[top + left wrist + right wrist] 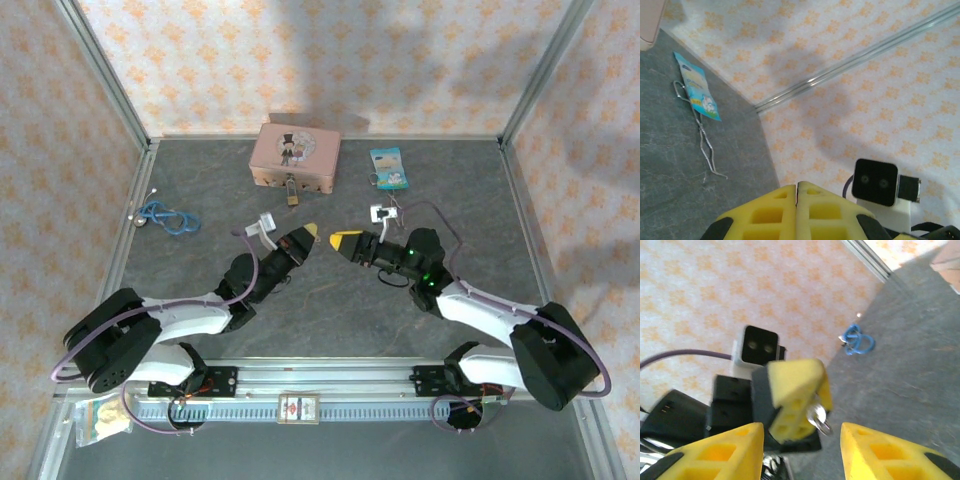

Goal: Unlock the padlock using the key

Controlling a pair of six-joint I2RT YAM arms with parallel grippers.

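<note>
**Left pincer** (pixel 306 234): clenched, yellow foam jaws pressed flat together, gripping what looks like a small silver key (pixel 819 418) with its ring end jutting from the tip.

**Right pincer** (pixel 345 243): partly open, jaws some way apart, facing the left pincer tip to tip, just beside it.

**Tiny brass-gold padlock** (pixel 291 197) with thin silver shackle: hangs at the front clasp of the pink rectangular tin (pixel 295 155), ahead of the left pincer and well apart from both tips. Judged light, hard and slick, and free to swing on the shackle. Probably best pinched across the flat brass body by the partly open pincer, with the keyhole left clear. Key judged thin and stiff, prone to twisting between soft foam.

**Count:** one padlock, one key, one pink tin, and two pincers. Also one blue printed packet (pixel 388 167) on thin metal tongs beyond the right pincer, and one coiled blue cord (pixel 165 215) well off to the left pincer's outer side.
</note>
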